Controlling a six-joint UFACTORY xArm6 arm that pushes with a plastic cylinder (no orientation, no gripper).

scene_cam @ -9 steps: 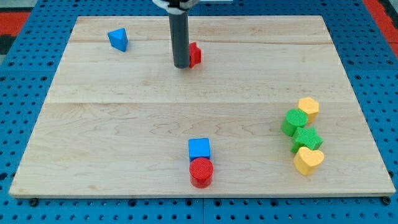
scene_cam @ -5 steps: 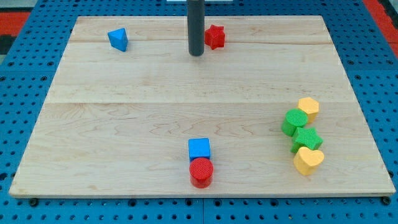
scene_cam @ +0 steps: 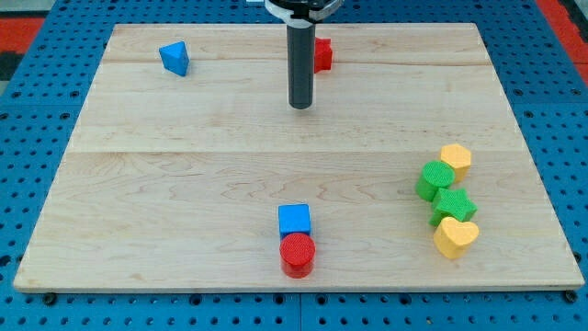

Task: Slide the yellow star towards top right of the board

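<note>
Yellow star (scene_cam: 456,159) flat nr view's right, touching green block (scene_cam: 435,180).

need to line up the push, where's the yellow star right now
The yellow star sits near the board's right edge, at the top of a four-block cluster, touching the green cylinder at its lower left. My tip is far off, toward the view's upper middle.

Four blocks (scene_cam: 447,197) clustered near board (scene_cam: 184,184) right edge; two stacked-looking blocks (scene_cam: 296,237) bottom centre; tip (scene_cam: 300,105) upper centre.
</note>
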